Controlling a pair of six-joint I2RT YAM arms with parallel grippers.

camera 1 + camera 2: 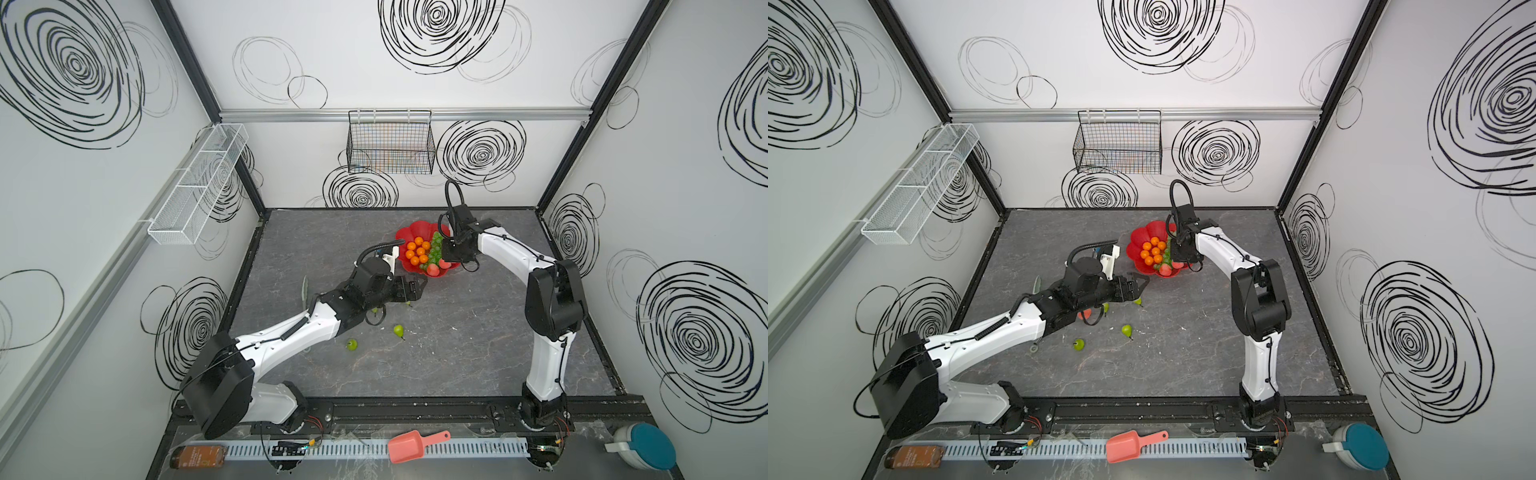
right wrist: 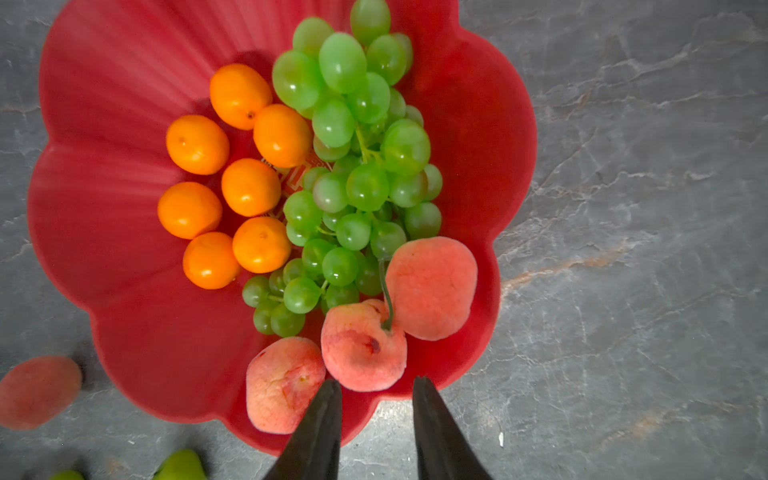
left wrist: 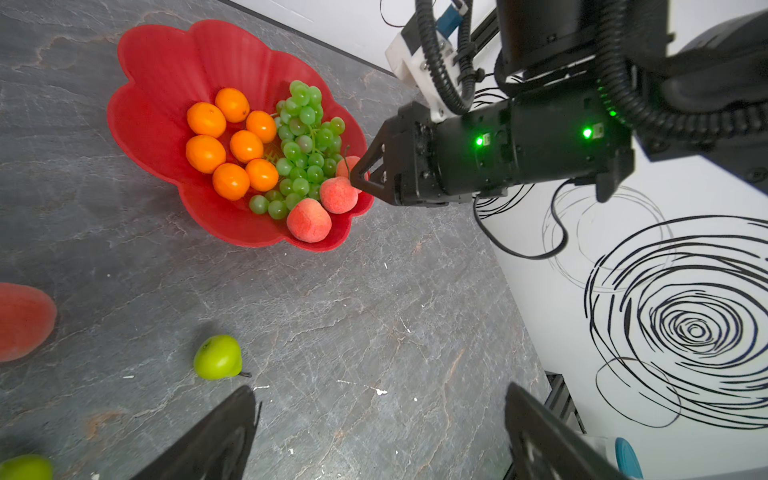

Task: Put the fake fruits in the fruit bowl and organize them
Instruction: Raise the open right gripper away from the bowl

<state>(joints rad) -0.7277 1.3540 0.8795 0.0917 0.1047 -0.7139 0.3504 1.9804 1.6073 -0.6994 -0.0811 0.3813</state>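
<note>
Nearest, pears (image 1: 399, 331) lie loose on the table (image 1: 457, 353), and one peach (image 3: 23, 320) sits partly under the left arm. The left gripper (image 3: 380, 390) hovers over bare table, jaws wide and empty. Beyond it, the bowl (image 2: 104, 124) holds oranges (image 2: 249, 187), grapes (image 2: 365, 183) and three peaches (image 2: 432, 286) crowded against its near rim. The right gripper (image 2: 376, 395) hangs just over that rim, jaws narrowly parted with nothing between them. If it dips here, a finger could clip the middle peach (image 2: 361, 349) and roll it out. The round pears may also skid away from a pinch.
</note>
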